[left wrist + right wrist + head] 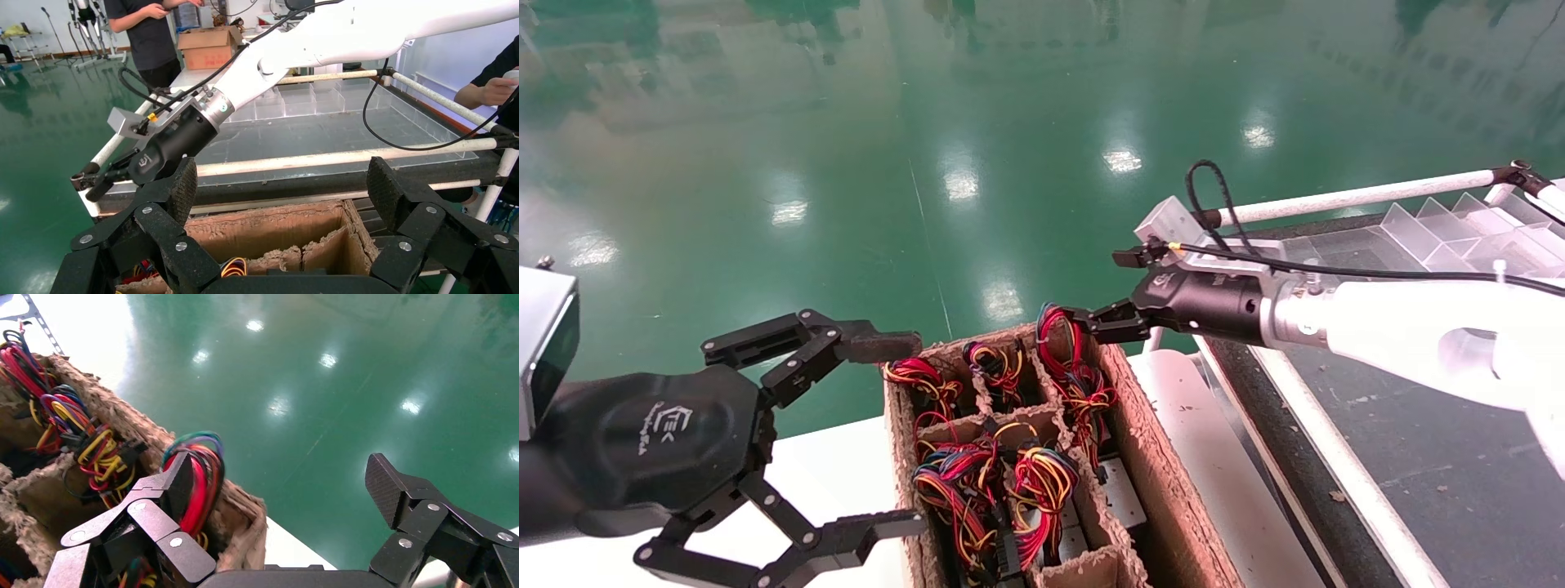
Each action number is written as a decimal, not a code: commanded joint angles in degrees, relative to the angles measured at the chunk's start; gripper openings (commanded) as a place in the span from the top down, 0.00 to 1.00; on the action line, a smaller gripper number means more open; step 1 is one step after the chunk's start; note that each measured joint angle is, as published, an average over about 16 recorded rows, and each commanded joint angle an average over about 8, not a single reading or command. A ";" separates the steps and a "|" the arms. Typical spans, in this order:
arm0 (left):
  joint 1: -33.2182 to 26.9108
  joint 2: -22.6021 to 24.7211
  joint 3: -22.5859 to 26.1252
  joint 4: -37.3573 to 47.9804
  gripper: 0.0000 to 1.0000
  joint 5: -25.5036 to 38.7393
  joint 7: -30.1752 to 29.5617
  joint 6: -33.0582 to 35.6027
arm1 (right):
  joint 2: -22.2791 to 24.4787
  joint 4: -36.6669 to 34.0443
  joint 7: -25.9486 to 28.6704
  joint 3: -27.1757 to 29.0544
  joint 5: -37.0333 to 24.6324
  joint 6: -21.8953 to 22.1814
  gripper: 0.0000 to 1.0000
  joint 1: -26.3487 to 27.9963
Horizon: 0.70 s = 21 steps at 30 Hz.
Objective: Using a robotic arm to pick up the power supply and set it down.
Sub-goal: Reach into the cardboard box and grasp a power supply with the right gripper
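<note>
The power supply sits in the far right compartment of a cardboard box (1144,433). Its tall tied loop of red, yellow and orange wires (1057,331) rises above the box rim, and most of the metal body is hidden below. My right gripper (1109,290) is open at the far right corner of the box. In the right wrist view the wire loop (205,471) lies against the inner side of one finger (177,484), and the other finger is far from it over the floor. My left gripper (899,437) hangs open at the box's left side, holding nothing.
Other units with red, yellow and blue wire bundles (1009,482) fill the box's other compartments. A black belt (1418,457) with white rails and a clear divider tray (1442,229) lies to the right. People (150,37) stand beyond the belt. Green floor (977,163) lies ahead.
</note>
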 commanded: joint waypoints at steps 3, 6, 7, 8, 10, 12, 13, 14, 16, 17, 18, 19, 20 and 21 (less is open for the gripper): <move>0.00 0.00 0.01 0.00 0.00 -0.01 0.00 0.00 | -1.04 -0.82 -1.12 0.00 0.01 -0.07 0.94 0.11; 0.00 -0.01 0.02 0.00 0.00 -0.01 0.01 -0.01 | -1.50 -1.47 -1.80 -0.14 -0.17 -0.12 0.99 -0.10; 0.00 -0.01 0.02 0.00 0.00 -0.01 0.01 -0.01 | -1.63 -1.70 -1.99 -0.18 -0.23 0.01 1.00 -0.16; 0.00 -0.01 0.02 0.00 0.00 -0.01 0.01 -0.01 | -1.75 -1.92 -2.16 -0.21 -0.28 0.16 1.00 -0.21; -0.01 -0.01 0.03 0.00 0.00 -0.02 0.01 -0.01 | -1.89 -2.30 -2.45 -0.23 -0.31 0.42 1.00 -0.24; -0.01 -0.01 0.03 0.00 0.00 -0.02 0.02 -0.01 | -1.95 -2.61 -2.67 -0.21 -0.28 0.48 1.00 -0.22; -0.01 -0.01 0.03 0.00 0.00 -0.02 0.02 -0.01 | -1.95 -2.73 -2.76 -0.19 -0.26 0.46 1.00 -0.20; -0.01 -0.01 0.04 0.00 0.00 -0.02 0.02 -0.02 | -1.96 -2.84 -2.86 -0.18 -0.23 0.40 1.00 -0.18; -0.01 -0.02 0.04 0.00 0.00 -0.03 0.02 -0.02 | -1.96 -3.02 -3.05 -0.15 -0.20 0.28 1.00 -0.14; -0.01 -0.02 0.04 0.00 0.00 -0.03 0.02 -0.02 | -1.97 -3.09 -3.15 -0.14 -0.18 0.23 1.00 -0.12; -0.01 -0.02 0.05 0.00 0.00 -0.03 0.02 -0.02 | -1.99 -3.17 -3.25 -0.14 -0.17 0.19 1.00 -0.11; -0.01 -0.02 0.05 0.00 0.00 -0.03 0.02 -0.02 | -2.01 -3.24 -3.34 -0.13 -0.17 0.19 1.00 -0.10; -0.01 -0.02 0.05 0.00 0.00 -0.03 0.03 -0.02 | -2.05 -3.31 -3.43 -0.13 -0.17 0.22 1.00 -0.08; -0.01 -0.02 0.05 0.00 0.00 -0.04 0.03 -0.02 | -2.09 -3.38 -3.51 -0.13 -0.16 0.27 1.00 -0.06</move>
